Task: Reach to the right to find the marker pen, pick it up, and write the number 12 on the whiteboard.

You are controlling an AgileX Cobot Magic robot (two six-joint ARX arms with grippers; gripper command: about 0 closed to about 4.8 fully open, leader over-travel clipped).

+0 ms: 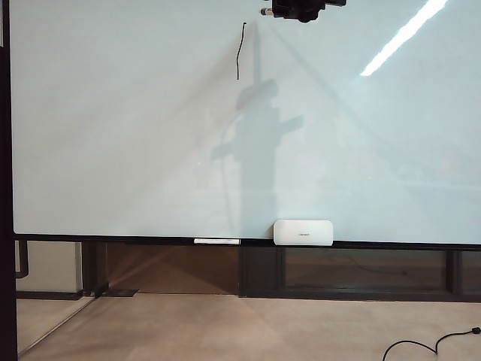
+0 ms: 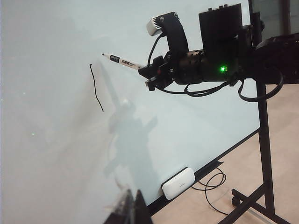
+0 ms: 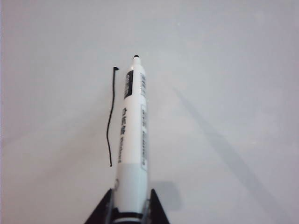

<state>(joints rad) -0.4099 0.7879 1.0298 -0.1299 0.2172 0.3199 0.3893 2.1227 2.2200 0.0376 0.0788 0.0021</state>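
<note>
We see the whiteboard (image 1: pixel 135 150) filling most of the exterior view, with one wavy black stroke (image 1: pixel 240 51) drawn near its top, a little left of the middle. The right gripper (image 3: pixel 130 205) has its two dark fingers (image 3: pixel 103 210) closed on the rear of the pen (image 3: pixel 131 140), gripping the white barrel from both sides. In the right wrist view the pen's black tip points at the board, just right of the top of the stroke. From the left wrist view the pen (image 2: pixel 122 61) juts out of the right gripper (image 2: pixel 148 74) toward the board; whether the tip touches the surface we cannot tell. In the exterior view only the dark underside of the right arm (image 1: pixel 301 9) shows at the top edge, right of the stroke.

The left gripper (image 2: pixel 133 210) shows only as a dark, blurred part at the edge of its own wrist view, well apart from the board writing; its fingers are shut.

On the ledge below the board sit a small white box (image 1: pixel 303 232) and, left of it, a thin white stick (image 1: pixel 216 241).
</note>
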